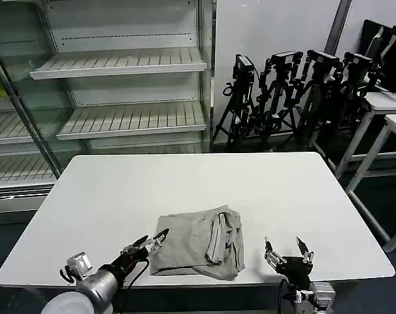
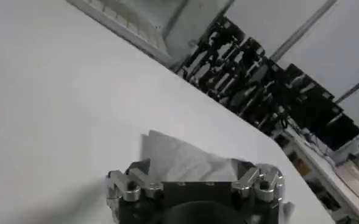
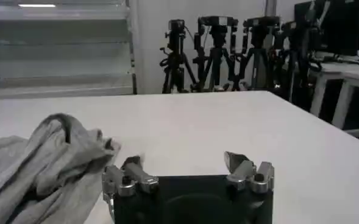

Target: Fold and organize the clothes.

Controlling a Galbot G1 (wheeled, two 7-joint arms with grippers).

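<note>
The clothes are one light grey T-shirt (image 1: 199, 243), folded into a rough bundle near the front edge of the white table (image 1: 185, 183); its printed graphic is hidden. My left gripper (image 1: 150, 242) is open at the shirt's left front corner, jaws held well above the cloth edge (image 2: 185, 163). To the right of the bundle, my right gripper (image 1: 288, 249) is open over bare table, a short gap away from the shirt (image 3: 39, 164). In the right wrist view the fingers (image 3: 132, 167) hold nothing.
Empty store shelving (image 1: 119, 91) stands behind the table at the left. A row of black tripods (image 1: 289, 91) lines the back wall. White side tables (image 1: 387, 124) stand at the right. The table's far half is bare.
</note>
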